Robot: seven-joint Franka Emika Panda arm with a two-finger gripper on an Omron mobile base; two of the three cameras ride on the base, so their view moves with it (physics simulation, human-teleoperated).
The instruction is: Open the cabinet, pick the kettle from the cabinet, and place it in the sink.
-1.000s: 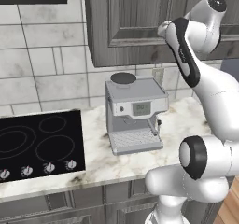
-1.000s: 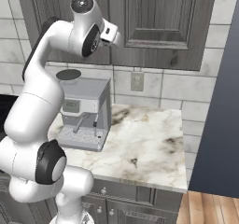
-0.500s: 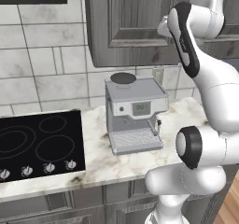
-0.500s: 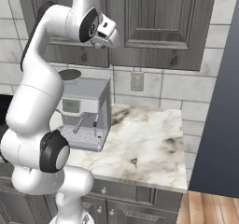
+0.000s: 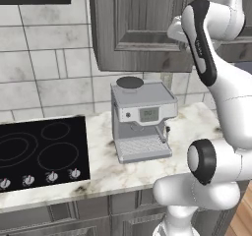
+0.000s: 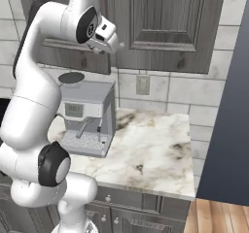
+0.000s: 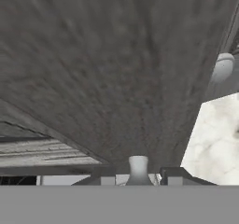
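The dark grey cabinet [image 6: 160, 28] hangs on the wall above the counter, also in the left base view [image 5: 138, 23]. My gripper [image 6: 113, 41] is raised to the left door's inner edge. In the hand view the gripper [image 7: 138, 175] is open around that door's small round metal knob [image 7: 138, 164], with the wood-grain door panel [image 7: 107, 78] close in front. The neighbouring door's knob [image 7: 223, 66] shows at the upper right. I cannot tell whether the door has left its frame. The kettle is hidden behind the doors. The sink is out of view.
A boxy silver coffee machine [image 5: 142, 119] stands on the marble counter [image 6: 151, 149] right under the cabinet. A black cooktop [image 5: 42, 151] lies to its left. A dark tall panel [image 6: 233, 106] bounds the counter on the right. A wall outlet [image 6: 142, 85] sits under the cabinet.
The arm's elbow has risen and swung closer to the cabinet. The hand has shifted slightly left at the door edge, open around the knob.
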